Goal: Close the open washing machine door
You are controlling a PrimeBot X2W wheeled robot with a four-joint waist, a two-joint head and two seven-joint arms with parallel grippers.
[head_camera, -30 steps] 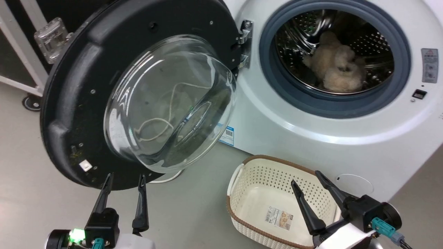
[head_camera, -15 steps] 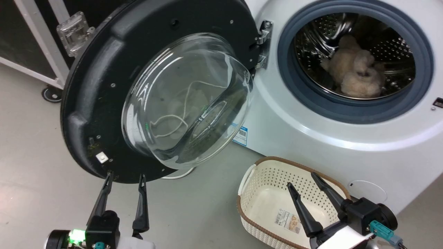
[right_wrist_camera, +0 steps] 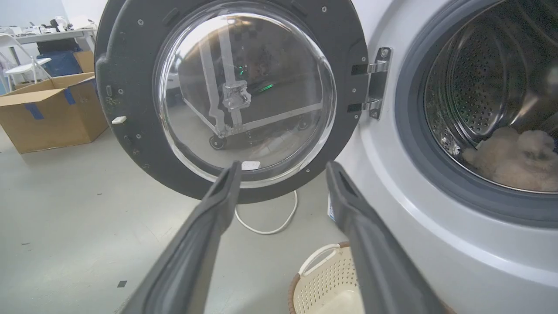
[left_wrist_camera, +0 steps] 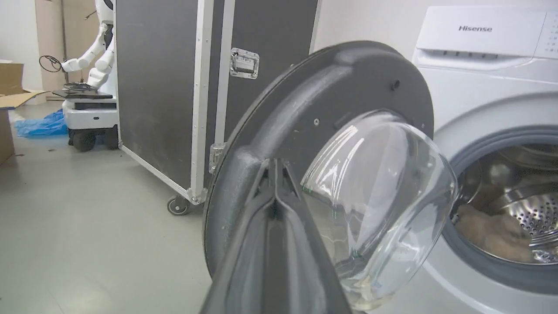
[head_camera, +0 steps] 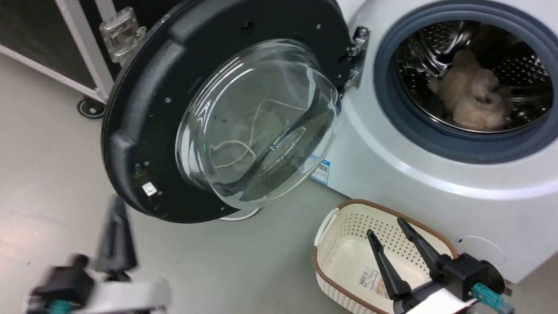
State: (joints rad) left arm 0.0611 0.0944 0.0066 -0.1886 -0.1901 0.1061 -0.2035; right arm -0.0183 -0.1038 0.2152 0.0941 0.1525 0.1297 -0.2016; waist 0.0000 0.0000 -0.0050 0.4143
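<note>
The washing machine door [head_camera: 144,87] stands swung wide open to the left of the white machine, its black rim and bulging glass bowl [head_camera: 257,122] facing me, held by a metal hinge [head_camera: 357,56]. My left gripper [head_camera: 117,203], blurred, is just below the door's lower-left rim. In the left wrist view the left gripper [left_wrist_camera: 275,163] is shut with nothing in it, its tip in line with the door [left_wrist_camera: 305,96] rim; whether it touches the rim cannot be told. My right gripper [head_camera: 386,226] is open above the basket. The right gripper [right_wrist_camera: 283,168] points at the door [right_wrist_camera: 126,65].
The grey-ringed drum opening [head_camera: 471,148] holds a fluffy beige item [head_camera: 471,104]. A white perforated basket [head_camera: 335,226] sits on the floor before the machine. A wheeled black case [left_wrist_camera: 157,87] stands behind the door. A white cable [right_wrist_camera: 266,226], a cardboard box [right_wrist_camera: 48,109] and another robot [left_wrist_camera: 93,65] are around.
The head camera has turned, shifting the whole picture right. My left gripper has shut its fingers and swung left and up, now blurred. The door and right gripper stay as before.
</note>
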